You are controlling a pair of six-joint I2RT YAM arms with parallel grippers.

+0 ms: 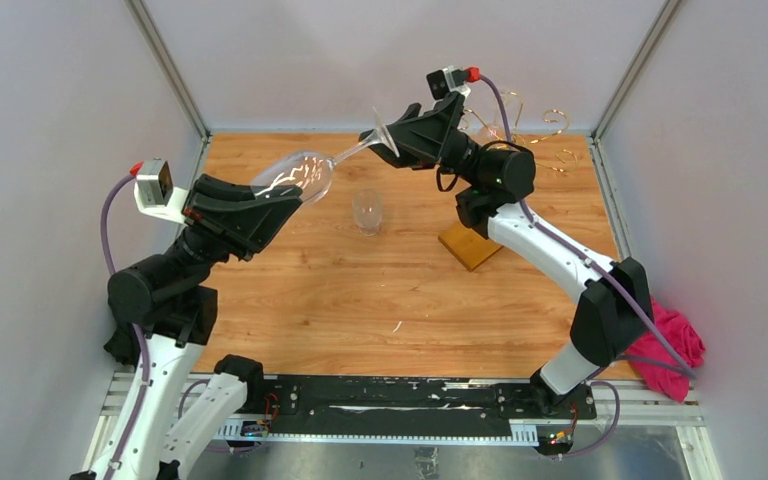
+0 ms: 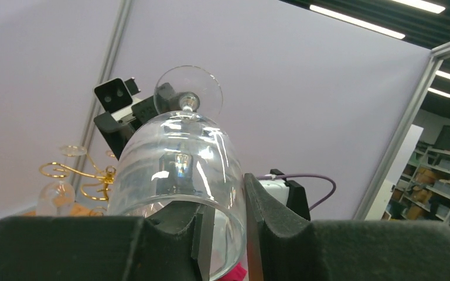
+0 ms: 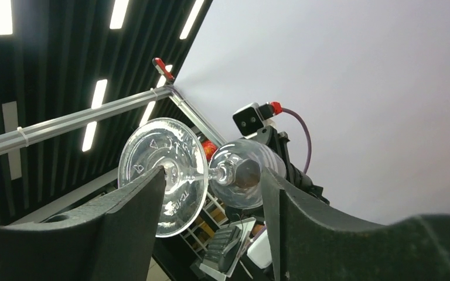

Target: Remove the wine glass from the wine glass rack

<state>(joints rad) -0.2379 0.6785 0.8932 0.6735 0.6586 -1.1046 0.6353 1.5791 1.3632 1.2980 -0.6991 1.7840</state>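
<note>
The wine glass (image 1: pixel 305 175) hangs tilted above the counter (image 1: pixel 360 310), away from the wine glass rack (image 1: pixel 470 246). The left pincer (image 1: pixel 285 200) is clamped on its bowl. The right pincer (image 3: pixel 212 174) stands apart, its fingers on either side of the stem.

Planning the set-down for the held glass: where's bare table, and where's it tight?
Widest bare patch: the front strip of the table between the two arm bases, nearer than the standing glass. Also bare: back-left corner, behind the left gripper. Crowded: back right, where the wine glass rack and right arm sit, and mid-table around the standing glass.
</note>
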